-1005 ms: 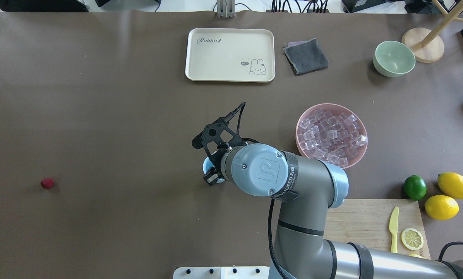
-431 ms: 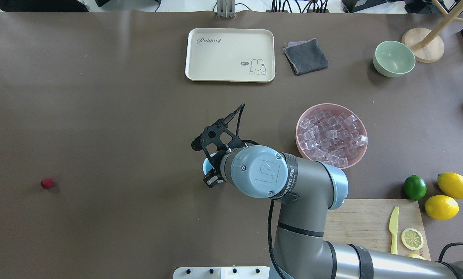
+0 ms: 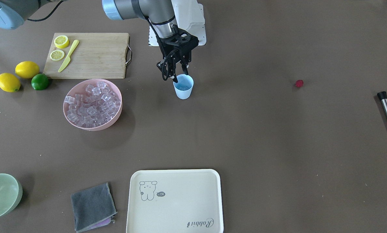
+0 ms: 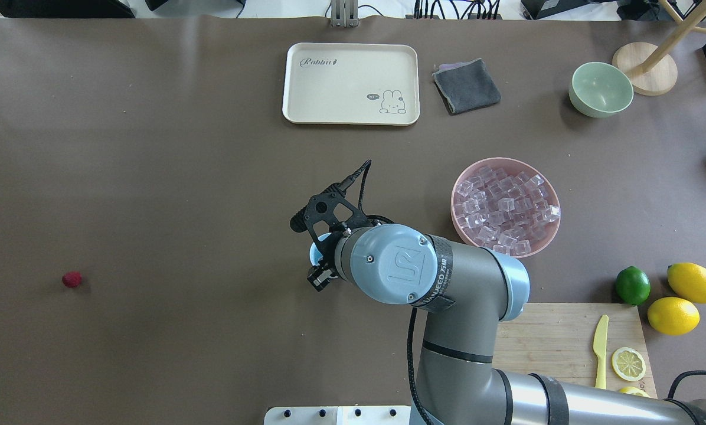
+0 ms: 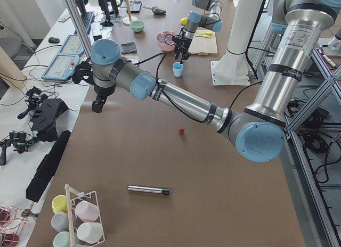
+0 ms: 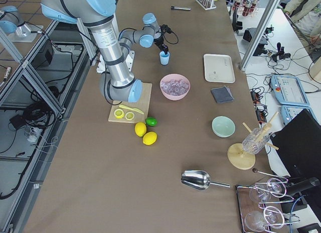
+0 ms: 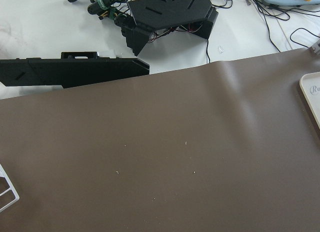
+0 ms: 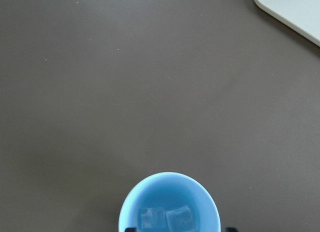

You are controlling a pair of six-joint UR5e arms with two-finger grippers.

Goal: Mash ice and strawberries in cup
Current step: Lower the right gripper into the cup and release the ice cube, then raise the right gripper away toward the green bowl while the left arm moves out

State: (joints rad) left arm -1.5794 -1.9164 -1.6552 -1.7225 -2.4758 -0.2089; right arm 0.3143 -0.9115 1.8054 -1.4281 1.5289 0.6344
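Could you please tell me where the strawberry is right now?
In the overhead view the strawberry lies on the bare table far to the robot's left, well apart from the cup at the centre.

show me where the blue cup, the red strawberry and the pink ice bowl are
small light blue plastic cup (image 3: 183,91): front-facing view, outer side wall
small dark red strawberry (image 3: 299,83): front-facing view, middle of the berry
wide pink bowl of ice cubes (image 3: 93,127): front-facing view, near outer wall
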